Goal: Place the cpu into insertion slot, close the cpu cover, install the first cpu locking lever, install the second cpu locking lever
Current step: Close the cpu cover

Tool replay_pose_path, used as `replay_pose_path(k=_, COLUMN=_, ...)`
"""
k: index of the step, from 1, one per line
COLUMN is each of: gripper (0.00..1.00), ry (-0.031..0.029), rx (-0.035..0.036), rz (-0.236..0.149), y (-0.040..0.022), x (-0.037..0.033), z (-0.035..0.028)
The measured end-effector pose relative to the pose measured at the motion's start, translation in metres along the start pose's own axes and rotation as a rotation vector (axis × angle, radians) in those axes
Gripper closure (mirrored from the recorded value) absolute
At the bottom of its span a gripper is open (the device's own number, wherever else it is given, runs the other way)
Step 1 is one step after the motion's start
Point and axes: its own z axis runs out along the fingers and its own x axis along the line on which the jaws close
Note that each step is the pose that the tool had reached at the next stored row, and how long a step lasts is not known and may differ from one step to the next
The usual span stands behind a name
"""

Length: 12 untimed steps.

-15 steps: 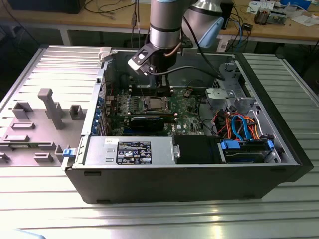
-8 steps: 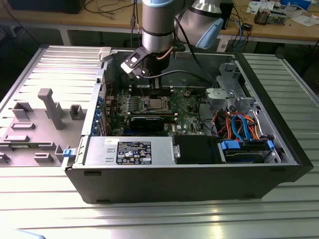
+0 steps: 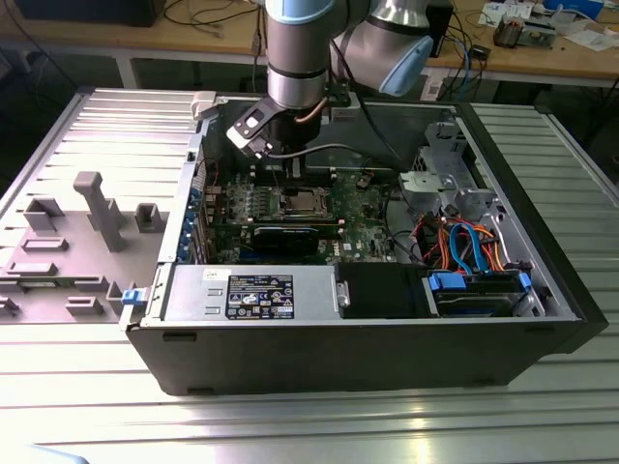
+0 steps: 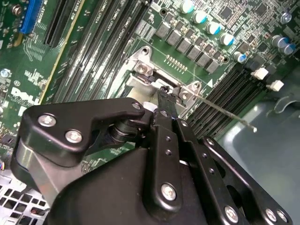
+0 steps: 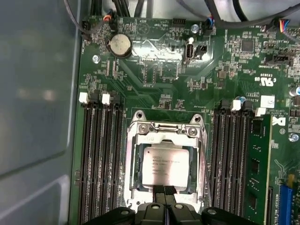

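**Item:** the cpu [image 5: 165, 165], a small flat square chip with a dull silver metal top.

**Location:** seated in the insertion slot [image 5: 137, 174], a square socket with a dark centre. The slot lies mid-board on the green motherboard [image 5: 154, 79], between two banks of long black memory slots [image 5: 101, 159]. The board sits inside an open black computer case [image 3: 387, 348] on the ribbed metal table [image 3: 542, 425].

**Cover:** the cpu cover [image 5: 161, 139], a thin silvery windowed frame plate, appears lowered around the chip.

**Lever:** a thin wire locking lever [image 4: 220, 111] angles away from the socket corner, not latched.

**Pincer:** the black pincer [image 5: 164, 190] has its fingers pressed together, with nothing seen between them. The tips are at the socket's edge.

**Handling, by judgement:** the chip is light, rigid and fragile underneath, so hold it by its edges only. The cover is springy sheet. The lever is stiff wire, best pushed near its free end.
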Motion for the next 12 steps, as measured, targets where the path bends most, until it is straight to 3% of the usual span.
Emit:
replay_pose_path(k=6, gripper=0.89, ry=0.0039, rx=-0.0003, rz=-0.007, y=-0.0021, x=0.0001, z=0.0088)
replay_pose_path(k=12, gripper=0.89, ry=0.0038, rx=-0.0001, rz=-0.007, y=-0.0021, x=0.0001, z=0.0111)
